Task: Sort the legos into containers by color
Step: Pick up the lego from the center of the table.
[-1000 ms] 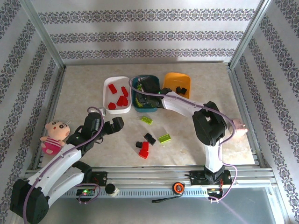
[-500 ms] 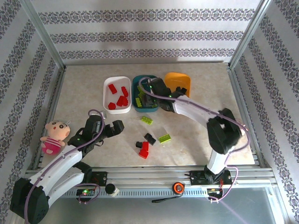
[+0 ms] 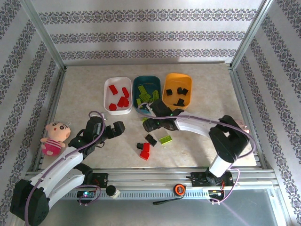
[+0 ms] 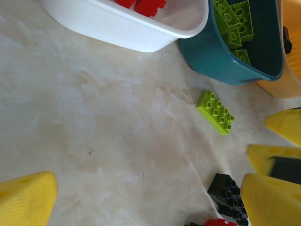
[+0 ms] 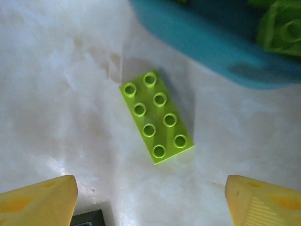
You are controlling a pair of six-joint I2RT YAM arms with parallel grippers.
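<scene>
Item: colour sort of legos, partly done. White container (image 3: 107, 89) holds red pieces, teal container (image 3: 136, 84) holds lime pieces, orange container (image 3: 175, 77) holds black pieces; all three stand in a row at the middle of the bench (image 3: 84, 84). Loose on the bench, in front of the row: lime lego (image 5: 156, 117) lying flat, studs up, just in front of the teal container; second lime lego (image 3: 165, 140); two black legos (image 3: 151, 139); red lego (image 3: 145, 150) touching one of the black ones. Right tool (image 3: 149, 124): fingers wide apart, holding nothing, poised above the lime lego, which lies between them in the wrist view. Left tool (image 3: 114, 128): fingers fully apart, empty, hanging to the left of the loose pieces. Step in hand, by judgement: pick-up of the lime lego. Next move likely calls for lowering straight down, turning the wrist to meet the brick's long sides, closing, then a short carry to the teal container.
</scene>
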